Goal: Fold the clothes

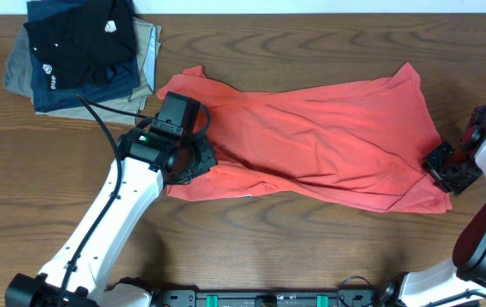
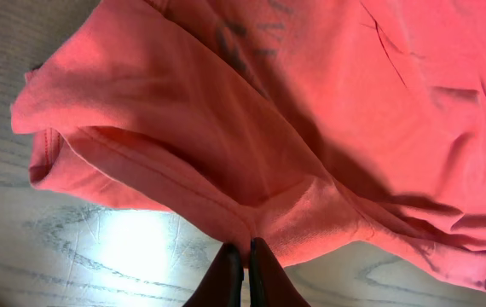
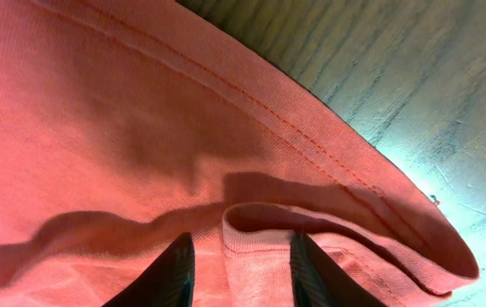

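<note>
The T-shirt [image 1: 311, 128] on the tabletop [image 1: 311, 247] is pinched at one edge by the left tool [image 2: 248, 249] — its hem fold is straddled by the spread right tool [image 3: 241, 242].

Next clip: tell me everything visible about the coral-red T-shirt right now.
The coral-red T-shirt lies spread and wrinkled on the wooden table, not yet folded, stretched between the two arms. It looks like soft cotton knit with stitched hems; faint dark lettering shows through in the left wrist view. The left tool is shut, pinching its near edge; the right tool stands open around a curled hem corner at the other end. One corner lies close to a stack of dark folded garments.
</note>
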You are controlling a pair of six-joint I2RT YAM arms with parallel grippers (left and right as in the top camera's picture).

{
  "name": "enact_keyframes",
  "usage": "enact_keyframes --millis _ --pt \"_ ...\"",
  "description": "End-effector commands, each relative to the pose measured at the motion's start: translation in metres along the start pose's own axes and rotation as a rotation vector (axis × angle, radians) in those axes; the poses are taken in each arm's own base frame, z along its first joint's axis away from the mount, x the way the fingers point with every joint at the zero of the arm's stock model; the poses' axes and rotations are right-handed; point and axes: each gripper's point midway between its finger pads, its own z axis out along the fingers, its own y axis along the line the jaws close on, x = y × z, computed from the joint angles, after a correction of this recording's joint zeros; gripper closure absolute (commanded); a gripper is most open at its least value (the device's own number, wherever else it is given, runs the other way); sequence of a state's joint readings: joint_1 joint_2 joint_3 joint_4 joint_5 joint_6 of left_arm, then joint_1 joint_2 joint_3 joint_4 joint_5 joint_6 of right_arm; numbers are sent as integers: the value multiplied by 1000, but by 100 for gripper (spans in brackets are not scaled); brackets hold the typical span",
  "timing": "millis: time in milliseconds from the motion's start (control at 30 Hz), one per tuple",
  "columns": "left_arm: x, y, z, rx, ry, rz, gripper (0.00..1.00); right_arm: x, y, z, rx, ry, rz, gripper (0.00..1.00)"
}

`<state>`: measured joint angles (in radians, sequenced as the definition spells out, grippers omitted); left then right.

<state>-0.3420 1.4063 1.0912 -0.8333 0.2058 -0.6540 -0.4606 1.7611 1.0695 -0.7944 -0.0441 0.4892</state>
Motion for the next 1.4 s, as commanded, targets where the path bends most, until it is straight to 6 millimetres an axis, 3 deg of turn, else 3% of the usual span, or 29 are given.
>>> enact_keyframes --millis 0,1367 --pt "-6 -1 -3 -6 -20 9 94 1 -1 3 20 -1 -5 66" --pt "-6 -1 -3 -5 -20 5 94 1 -4 10 39 -24 -5 69"
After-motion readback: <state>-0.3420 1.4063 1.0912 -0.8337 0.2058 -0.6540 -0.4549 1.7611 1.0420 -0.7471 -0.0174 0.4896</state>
